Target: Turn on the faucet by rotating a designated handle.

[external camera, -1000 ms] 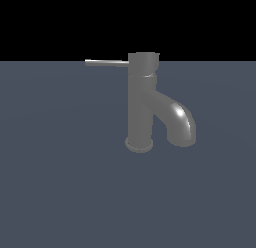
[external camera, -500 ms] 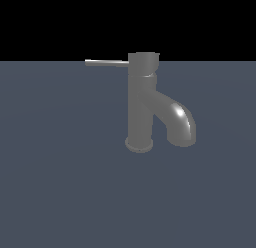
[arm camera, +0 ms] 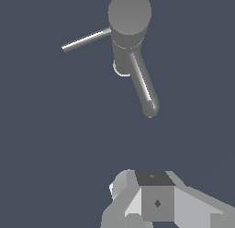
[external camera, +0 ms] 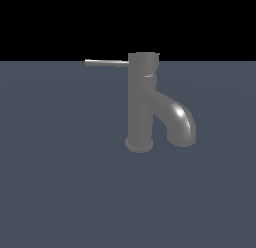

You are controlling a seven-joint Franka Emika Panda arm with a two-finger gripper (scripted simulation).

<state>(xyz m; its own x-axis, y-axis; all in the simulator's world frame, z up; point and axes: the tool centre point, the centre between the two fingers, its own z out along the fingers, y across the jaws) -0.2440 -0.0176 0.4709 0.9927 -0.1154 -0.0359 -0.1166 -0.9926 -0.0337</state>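
The faucet (external camera: pixel 141 104) is a dark grey glossy tap with a tall column, a flared base and a thick spout curving down toward the exterior view's right. The handle (external camera: pixel 106 63), a thin light-grey rod, sticks out level from the cap toward the exterior view's left. From above, in the wrist view, I see the faucet (arm camera: pixel 130 20), its spout and the handle (arm camera: pixel 86 40). My gripper (arm camera: pixel 153 181) shows only in the wrist view, as pale grey blocks with a dark pad, well apart from the faucet and touching nothing. Its jaw gap is not readable.
A flat dark blue-grey surface (external camera: pixel 60 182) spreads all around the faucet, with a black background behind it. No arm appears in the exterior view.
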